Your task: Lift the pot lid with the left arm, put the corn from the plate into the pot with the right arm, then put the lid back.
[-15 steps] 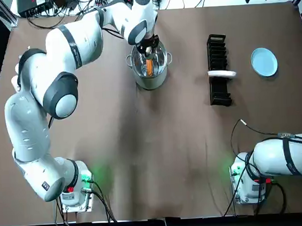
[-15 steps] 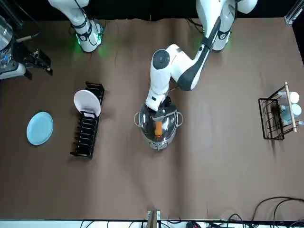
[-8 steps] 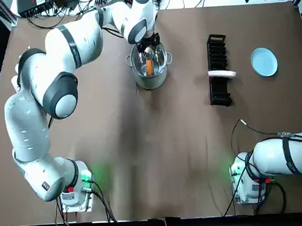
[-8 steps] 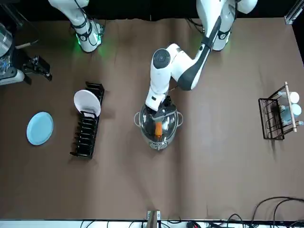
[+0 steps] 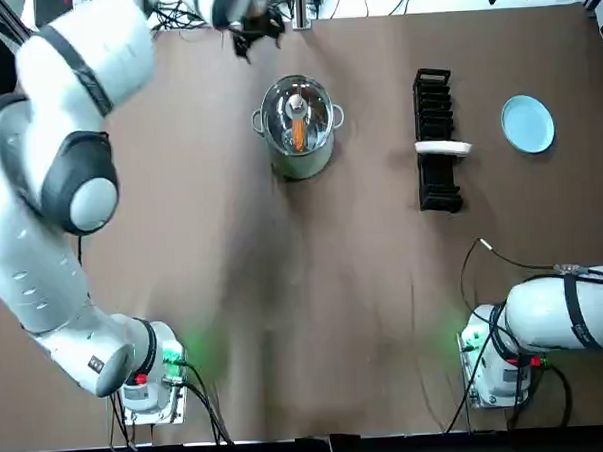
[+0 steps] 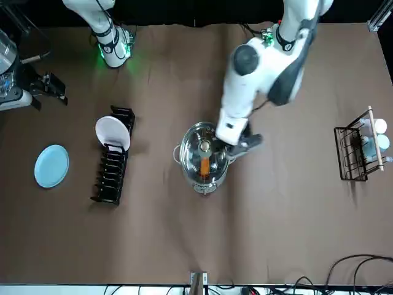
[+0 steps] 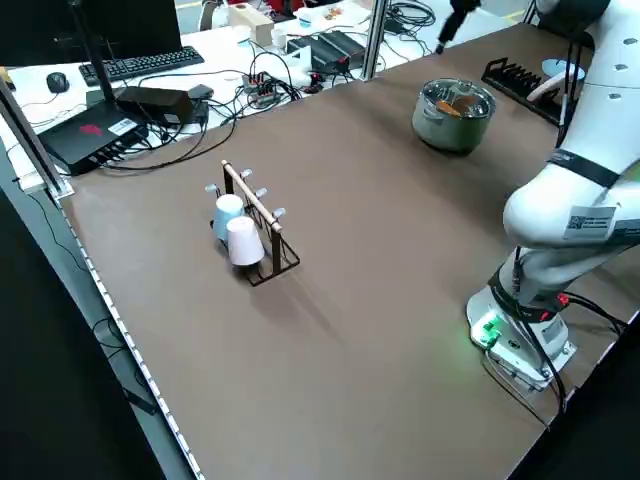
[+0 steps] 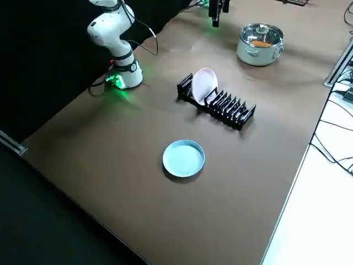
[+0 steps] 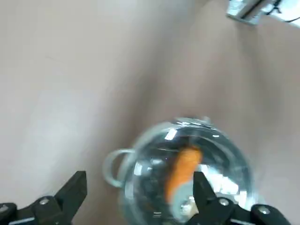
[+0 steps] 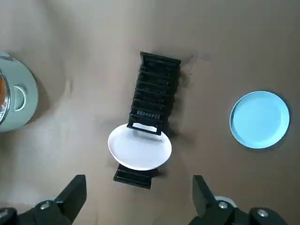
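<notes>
Lid (image 5: 296,108) sits on pot (image 5: 301,166), corn (image 5: 298,136) inside. You see left gripper (image 9: 138,183) near it, fingers spread, empty. Right gripper (image 10: 138,183) parked, likewise spread.

left gripper (image 6: 244,144): empty, fingers spread, raised, arm extended | right gripper (image 6: 48,86): empty, fingers spread, arm folded by base

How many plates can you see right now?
2: a white plate standing upright in the black dish rack, and a blue plate lying flat beside that rack. None appears to be hidden.
</notes>
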Robot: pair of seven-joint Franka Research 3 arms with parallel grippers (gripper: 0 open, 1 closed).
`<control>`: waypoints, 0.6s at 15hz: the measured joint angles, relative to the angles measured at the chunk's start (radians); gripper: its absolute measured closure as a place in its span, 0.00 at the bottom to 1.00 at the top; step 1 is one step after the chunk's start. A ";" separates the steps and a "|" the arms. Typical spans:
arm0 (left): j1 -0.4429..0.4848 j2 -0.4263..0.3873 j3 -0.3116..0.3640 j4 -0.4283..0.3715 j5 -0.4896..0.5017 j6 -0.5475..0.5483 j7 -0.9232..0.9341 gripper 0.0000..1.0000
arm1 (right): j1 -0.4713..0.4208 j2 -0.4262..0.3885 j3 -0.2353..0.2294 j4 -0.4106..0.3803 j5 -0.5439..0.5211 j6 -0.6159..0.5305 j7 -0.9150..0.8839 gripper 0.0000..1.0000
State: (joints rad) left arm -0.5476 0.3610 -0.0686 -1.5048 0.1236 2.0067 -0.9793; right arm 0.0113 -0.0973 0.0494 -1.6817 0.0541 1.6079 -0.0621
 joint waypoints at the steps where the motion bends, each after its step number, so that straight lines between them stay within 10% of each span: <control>1: 0.033 -0.033 -0.001 0.000 -0.001 -0.063 0.082 0.00 | 0.001 0.000 0.001 0.000 0.000 0.000 0.000 0.00; 9: 0.233 -0.208 -0.004 -0.001 -0.075 -0.390 0.747 0.00 | 0.013 -0.003 0.008 -0.001 -0.005 -0.042 -0.003 0.00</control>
State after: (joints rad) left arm -0.3147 0.1528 -0.0731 -1.5054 0.0483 1.6162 -0.2321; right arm 0.0248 -0.0998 0.0574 -1.6827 0.0489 1.5659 -0.0652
